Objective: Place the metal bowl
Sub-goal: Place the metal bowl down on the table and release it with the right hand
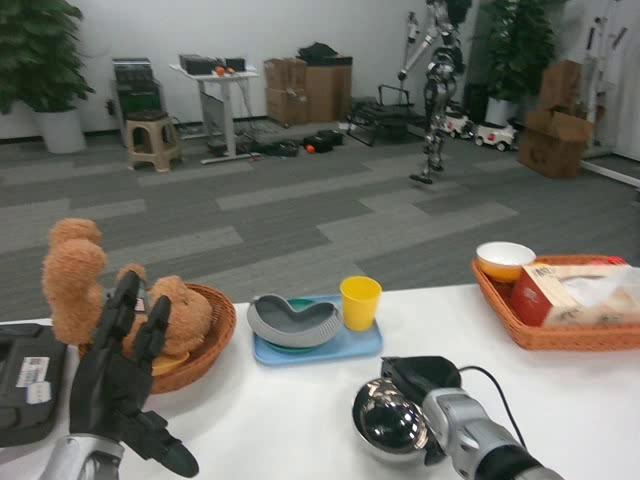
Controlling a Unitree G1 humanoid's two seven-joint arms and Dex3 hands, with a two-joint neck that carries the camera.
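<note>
Even, fairly bright indoor light fills the room, with no hard beams. The white table (300,410) reads slightly bluish and shows only soft, faint shadows under the things on it. The metal bowl (385,422) carries small bright highlights and dark mirror reflections. The whole picture is mildly soft and tilts a little. The right hand (425,385) and left hand (118,385), nearest the camera, look somewhat blurred; far background detail is grainy.
</note>
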